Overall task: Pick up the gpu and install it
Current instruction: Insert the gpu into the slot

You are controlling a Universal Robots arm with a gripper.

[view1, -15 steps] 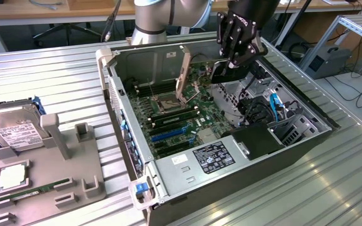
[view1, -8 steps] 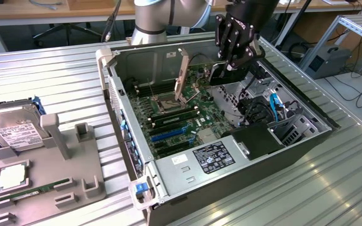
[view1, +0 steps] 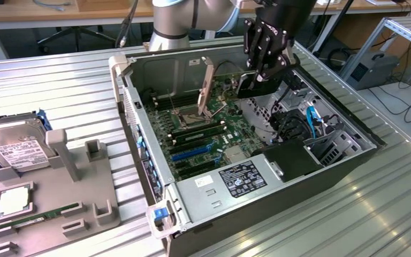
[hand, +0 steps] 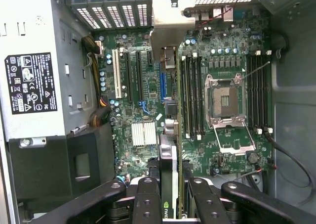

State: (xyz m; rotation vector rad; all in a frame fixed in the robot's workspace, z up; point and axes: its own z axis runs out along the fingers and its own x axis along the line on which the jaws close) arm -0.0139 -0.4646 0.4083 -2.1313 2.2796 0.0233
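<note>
One graphics card (hand: 168, 164) is clamped between my gripper's (hand: 173, 197) partly closed fingers, over the motherboard (hand: 143, 105) in the case (view1: 277, 214).

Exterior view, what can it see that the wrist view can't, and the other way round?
Exterior view's extras: the robot arm, plus the hard drive and memory stick on the grey holder beside the computer case.
Wrist view's extras: the green logo on the edge of the gpu, which is gripped by the end effector.
Both share: the motherboard, the open CPU socket and the labelled power supply.
</note>
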